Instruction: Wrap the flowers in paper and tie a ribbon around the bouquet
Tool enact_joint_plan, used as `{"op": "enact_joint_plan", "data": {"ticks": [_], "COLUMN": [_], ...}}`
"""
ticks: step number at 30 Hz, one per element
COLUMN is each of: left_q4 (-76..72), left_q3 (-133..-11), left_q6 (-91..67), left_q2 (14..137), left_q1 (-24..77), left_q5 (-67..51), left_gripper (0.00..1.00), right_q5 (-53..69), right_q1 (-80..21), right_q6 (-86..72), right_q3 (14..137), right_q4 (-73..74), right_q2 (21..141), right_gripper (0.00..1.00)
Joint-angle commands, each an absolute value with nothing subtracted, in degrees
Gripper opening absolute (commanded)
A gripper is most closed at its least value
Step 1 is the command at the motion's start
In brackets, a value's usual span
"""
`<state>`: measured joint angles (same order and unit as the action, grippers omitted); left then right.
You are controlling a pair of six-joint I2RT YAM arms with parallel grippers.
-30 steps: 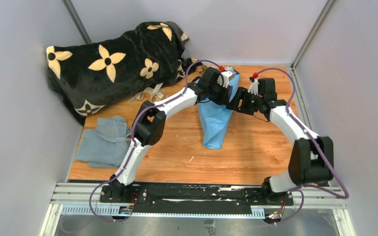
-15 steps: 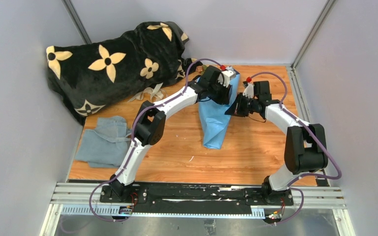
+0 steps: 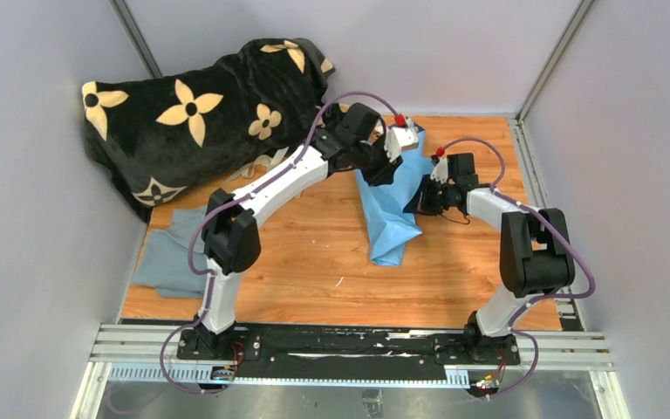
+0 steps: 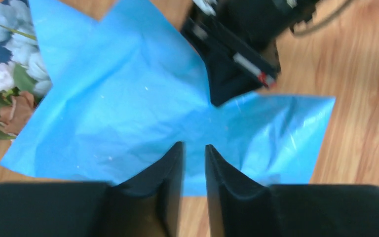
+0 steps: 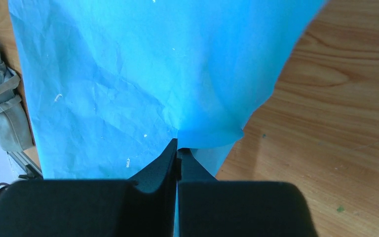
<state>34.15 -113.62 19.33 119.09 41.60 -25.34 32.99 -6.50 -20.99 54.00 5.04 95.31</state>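
Layout check

Centre-right on the tabletop (image 3: 314, 271) lies the paper (image 3: 390, 209), one end over the flowers (image 4: 2, 84). In the far-left corner sits the blanket (image 3: 201, 105), the ribbon (image 3: 262, 162) just before it. At the near-left edge lies the cloth (image 3: 167, 262). The right tool (image 5: 177, 145) meets the paper's right edge.

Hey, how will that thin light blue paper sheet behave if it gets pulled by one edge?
Probably floppy: the thin light blue paper sheet is creased and folds where the right gripper pinches its edge. Likely very light, so it should slide easily over the smooth wooden table. Being so thin, it might tear under a hard tug.
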Motion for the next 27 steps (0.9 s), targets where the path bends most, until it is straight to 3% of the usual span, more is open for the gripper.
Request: {"op": "enact_joint_plan", "data": {"ticks": [1, 7, 12, 20, 27], "left_q4": [39.03, 26.85, 27.8, 32.04, 32.76], "left_q3": [-104.74, -95.79, -88.5, -83.89, -81.71], "left_q6": [28.9, 31.51, 37.54, 41.44, 43.72], "left_q2": [119.44, 121.33, 121.76, 118.9, 114.53], "left_q1": [44.13, 48.34, 52.13, 55.13, 59.99], "left_q5": [-23.77, -17.04, -16.78, -16.51, -15.93], "left_gripper": [0.26, 0.25, 0.28, 0.57, 0.67], "right_q5": [31.61, 32.12, 30.86, 30.32, 29.97], "right_q1": [-5.69, -5.67, -5.54, -5.45, -5.6], "right_q6": [-19.19, -19.99, -19.46, -19.73, -20.82], "right_q3": [53.7, 53.0, 53.1, 55.16, 53.82], "right_q4": [2.18, 0.49, 0.52, -0.31, -2.3], "right_q2": [96.36, 96.65, 96.82, 99.03, 97.7], "right_gripper": [0.0, 0.0, 0.0, 0.0, 0.0]}}
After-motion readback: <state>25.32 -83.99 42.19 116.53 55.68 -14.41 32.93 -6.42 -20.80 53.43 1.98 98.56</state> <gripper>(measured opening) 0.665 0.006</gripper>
